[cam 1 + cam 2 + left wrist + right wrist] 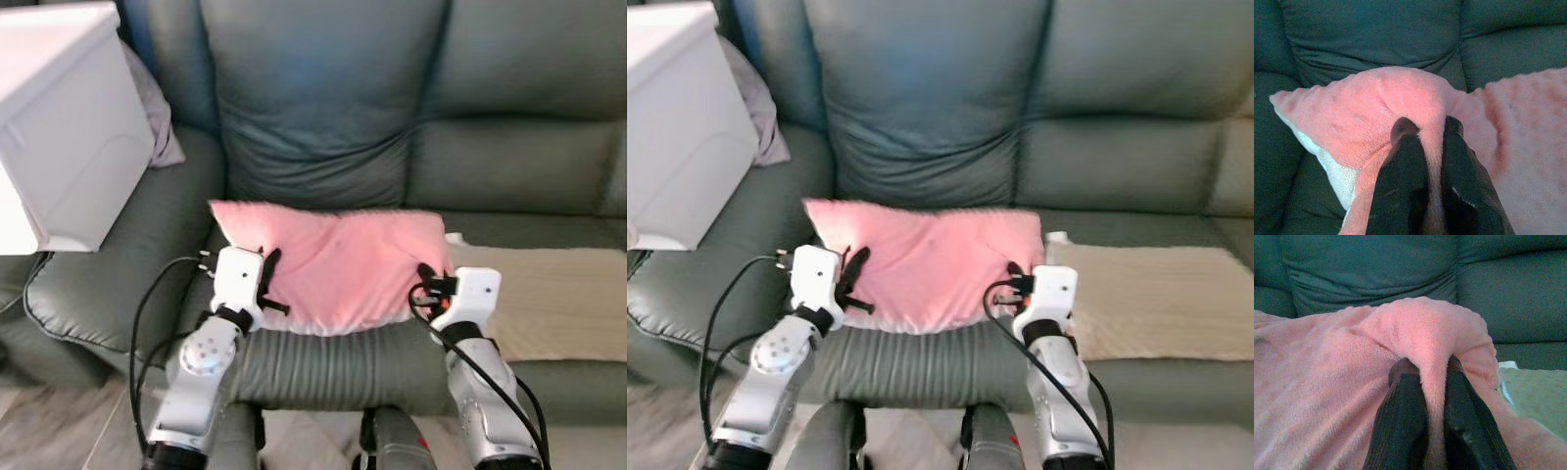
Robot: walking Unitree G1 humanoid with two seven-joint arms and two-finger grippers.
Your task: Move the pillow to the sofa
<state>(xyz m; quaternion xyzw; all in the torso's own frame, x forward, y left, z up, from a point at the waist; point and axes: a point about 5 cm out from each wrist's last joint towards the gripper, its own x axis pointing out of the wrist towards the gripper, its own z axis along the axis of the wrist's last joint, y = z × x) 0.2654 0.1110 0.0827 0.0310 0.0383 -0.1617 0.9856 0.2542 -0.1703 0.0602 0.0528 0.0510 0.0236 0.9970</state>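
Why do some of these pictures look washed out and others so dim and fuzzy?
Left eye view: bright light bleaches the white box and the pillow top. Left wrist view: dim, bluish sofa; the left gripper fingers, pinching fabric, are soft-edged from closeness. Right wrist view: the same around the right gripper.

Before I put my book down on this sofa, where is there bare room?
Bare seat: the dark cushion strip behind the pink pillow, below the backrest. Crowded: left gripper and right gripper pinch the pillow's edges, the beige blanket covers the right seat, a white box overhangs the armrest.
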